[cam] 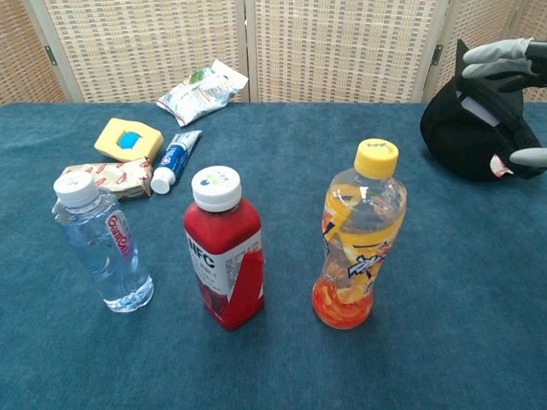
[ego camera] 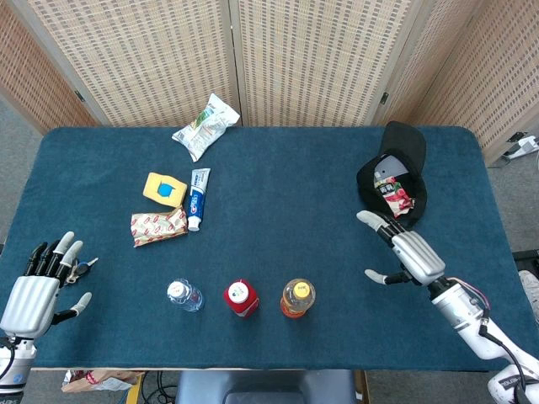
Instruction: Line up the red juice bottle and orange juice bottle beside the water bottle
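Clear plastic water bottle (cam: pixel 101 248), red juice bottle with white cap (cam: pixel 224 251) and orange juice bottle with yellow cap (cam: pixel 356 240) stand upright in one row near the table's front edge, apart from each other. Right hand (ego camera: pixel 410 254) fingers spread, grasping nothing, well clear. Left hand (ego camera: pixel 34 284) likewise released. Judgement: line-up looks complete; nothing left but retreat.

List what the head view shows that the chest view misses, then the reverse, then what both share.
Head view only: the left robot hand, open beside small keys, and the right robot hand whole.

Chest view only: bottle labels and liquid levels from the side.

Both: water bottle, red juice bottle and orange juice bottle upright in a row, plus the black cap.
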`<state>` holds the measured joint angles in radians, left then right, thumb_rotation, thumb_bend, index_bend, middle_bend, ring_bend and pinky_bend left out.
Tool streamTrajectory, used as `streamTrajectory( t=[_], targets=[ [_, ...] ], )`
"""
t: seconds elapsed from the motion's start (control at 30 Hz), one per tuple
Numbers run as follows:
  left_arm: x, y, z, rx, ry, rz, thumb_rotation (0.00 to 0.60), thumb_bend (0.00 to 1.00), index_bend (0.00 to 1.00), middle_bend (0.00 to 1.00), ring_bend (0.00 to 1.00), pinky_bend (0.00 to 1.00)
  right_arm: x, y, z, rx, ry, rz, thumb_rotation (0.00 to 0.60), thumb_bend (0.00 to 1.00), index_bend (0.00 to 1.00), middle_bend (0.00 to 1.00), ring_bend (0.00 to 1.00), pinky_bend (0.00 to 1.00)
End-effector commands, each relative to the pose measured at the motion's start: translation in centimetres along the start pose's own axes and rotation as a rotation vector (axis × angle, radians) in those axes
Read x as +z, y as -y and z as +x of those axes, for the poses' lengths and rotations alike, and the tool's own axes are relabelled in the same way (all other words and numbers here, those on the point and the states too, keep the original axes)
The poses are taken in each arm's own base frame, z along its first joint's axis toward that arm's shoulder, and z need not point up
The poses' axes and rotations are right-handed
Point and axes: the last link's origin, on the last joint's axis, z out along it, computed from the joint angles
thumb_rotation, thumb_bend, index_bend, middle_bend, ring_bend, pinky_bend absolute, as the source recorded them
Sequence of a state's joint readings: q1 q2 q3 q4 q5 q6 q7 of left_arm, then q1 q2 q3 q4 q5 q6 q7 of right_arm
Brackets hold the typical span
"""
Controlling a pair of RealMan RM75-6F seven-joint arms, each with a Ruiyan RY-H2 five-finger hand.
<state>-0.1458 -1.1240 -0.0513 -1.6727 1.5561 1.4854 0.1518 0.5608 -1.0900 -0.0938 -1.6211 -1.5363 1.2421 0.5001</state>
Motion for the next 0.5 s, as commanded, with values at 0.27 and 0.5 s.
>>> streamTrajectory(
  t=[0.27, 0.5],
  targets=[
    [-0.1, 0.1, -0.6, -0.003, 0.012, 0.011, 0.600, 0.22, 0.00, 0.00, 0.00, 0.00, -4.7, -2.5, 0.0, -0.396, -0.150, -0.180, 0.600, 0.27, 0.00, 0.13, 0.00, 0.08],
    [-0.1, -0.6, -1.3, -0.010, 0.027, -0.010, 0.600, 0.22, 0.00, 0.00, 0.00, 0.00, -7.9, -2.6, -1.2, -0.398, -0.190, -0.257, 0.600, 0.28, 0.00, 0.13, 0.00, 0.08]
  ],
)
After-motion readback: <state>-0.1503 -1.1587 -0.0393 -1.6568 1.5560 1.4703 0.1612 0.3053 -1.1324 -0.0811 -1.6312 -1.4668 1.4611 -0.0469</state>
